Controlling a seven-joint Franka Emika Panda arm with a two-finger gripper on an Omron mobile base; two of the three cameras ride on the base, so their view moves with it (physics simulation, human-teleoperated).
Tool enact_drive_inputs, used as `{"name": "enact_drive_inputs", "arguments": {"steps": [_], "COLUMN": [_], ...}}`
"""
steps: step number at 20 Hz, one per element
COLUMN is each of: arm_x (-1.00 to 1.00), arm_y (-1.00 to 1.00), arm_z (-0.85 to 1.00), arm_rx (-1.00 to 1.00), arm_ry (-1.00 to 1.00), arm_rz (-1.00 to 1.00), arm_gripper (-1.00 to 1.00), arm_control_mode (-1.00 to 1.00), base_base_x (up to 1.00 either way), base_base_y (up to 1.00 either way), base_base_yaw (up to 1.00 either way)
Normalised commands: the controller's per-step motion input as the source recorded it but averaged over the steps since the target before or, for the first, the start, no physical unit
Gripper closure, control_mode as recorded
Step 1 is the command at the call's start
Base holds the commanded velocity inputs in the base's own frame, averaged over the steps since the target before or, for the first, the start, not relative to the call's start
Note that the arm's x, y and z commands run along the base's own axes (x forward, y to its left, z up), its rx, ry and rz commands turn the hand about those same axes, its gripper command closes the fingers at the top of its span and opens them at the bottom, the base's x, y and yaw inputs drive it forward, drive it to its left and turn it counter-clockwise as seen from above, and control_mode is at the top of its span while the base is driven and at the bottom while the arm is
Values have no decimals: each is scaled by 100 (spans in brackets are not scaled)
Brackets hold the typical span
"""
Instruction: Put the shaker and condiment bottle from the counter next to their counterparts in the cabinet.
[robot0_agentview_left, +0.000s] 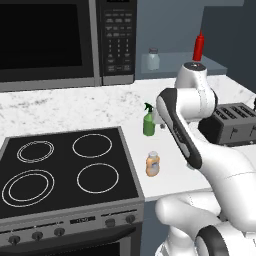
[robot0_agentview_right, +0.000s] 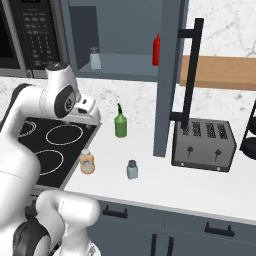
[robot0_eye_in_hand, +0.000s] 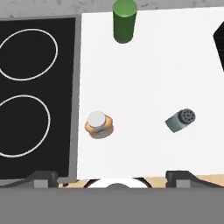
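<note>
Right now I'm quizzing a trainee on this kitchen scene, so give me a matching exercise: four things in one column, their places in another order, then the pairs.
Things:
1. shaker
2. condiment bottle
3. green spray bottle
4. red squeeze bottle

Places:
A. on the cabinet shelf, right side
B. on the counter, nearest the stove edge
C. on the counter, in front of the toaster side
D. on the counter, farther back towards the wall

Pairs: 1-C, 2-B, 3-D, 4-A
</note>
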Motion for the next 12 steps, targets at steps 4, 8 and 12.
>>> {"name": "enact_drive_inputs", "arguments": {"steps": [4,8,12], "arm_x": [-37,-6,0], "arm_y": [26,23,24], "arm_z": [-21,-17,-16], "arm_rx": [0,1,1], "arm_ry": [-11,-3,-3], "arm_rz": [-23,-29,-32], "arm_gripper": [-100,-100,-100], "arm_control_mode": [-100,-100,-100], "base_base_x": [0,0,0], "base_base_y": [0,0,0], "base_base_yaw": [0,0,0]}}
